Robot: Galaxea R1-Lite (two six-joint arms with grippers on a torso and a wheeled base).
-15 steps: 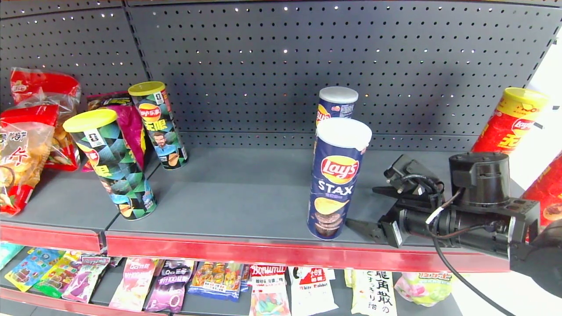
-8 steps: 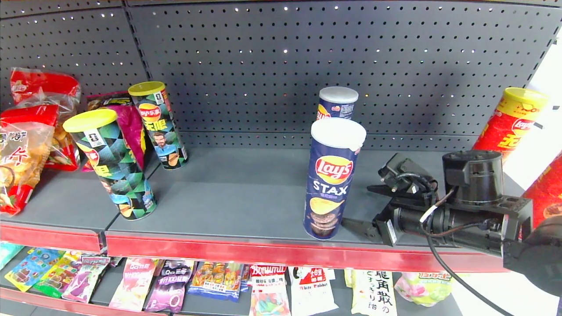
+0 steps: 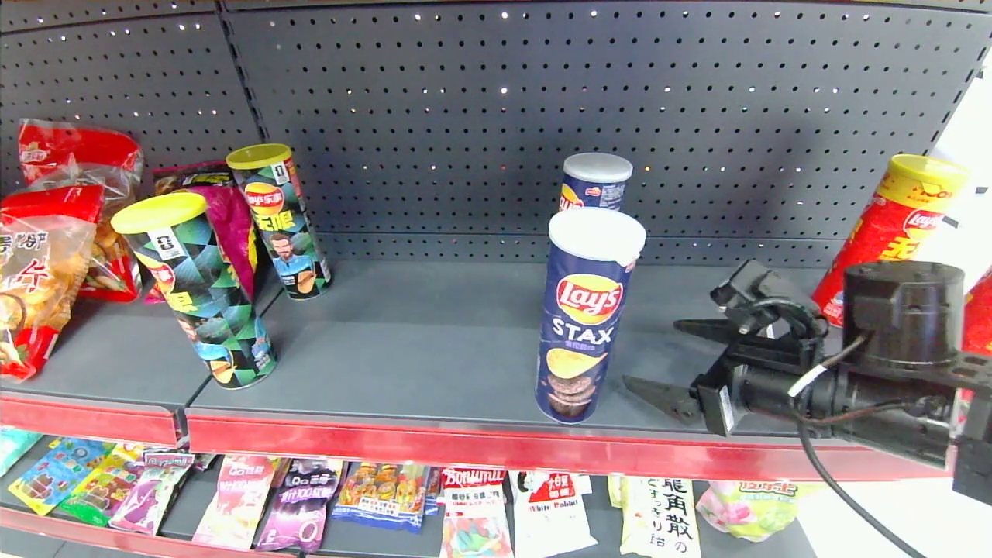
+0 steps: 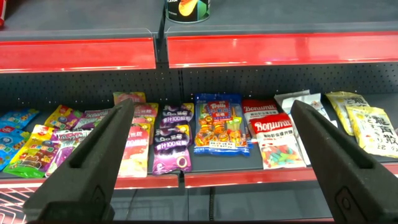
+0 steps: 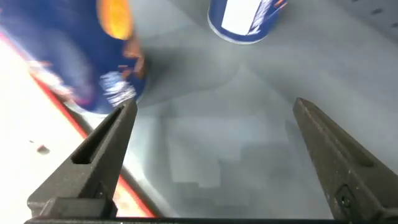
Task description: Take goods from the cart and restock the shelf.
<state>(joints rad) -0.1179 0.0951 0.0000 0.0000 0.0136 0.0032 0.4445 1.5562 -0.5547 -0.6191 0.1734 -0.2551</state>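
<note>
A blue chip can (image 3: 585, 310) with a white lid stands upright near the front edge of the grey shelf (image 3: 434, 341). My right gripper (image 3: 655, 355) is open just to the can's right, level with its lower half and not touching it. In the right wrist view the same blue can (image 5: 93, 56) is blurred beyond one open finger, and my right gripper (image 5: 214, 106) has bare shelf (image 5: 236, 143) between its fingers. My left gripper (image 4: 212, 104) is open and holds nothing, facing the lower shelf.
A second blue can (image 3: 595, 182) stands behind the first against the pegboard. Red cans (image 3: 891, 221) stand at the far right, two green-black cans (image 3: 194, 287) and snack bags (image 3: 46, 240) at the left. Candy bags (image 4: 214, 124) fill the lower shelf.
The right gripper first nudged the blue can slightly left, then drew back to the right, leaving a gap. The can stays upright.
</note>
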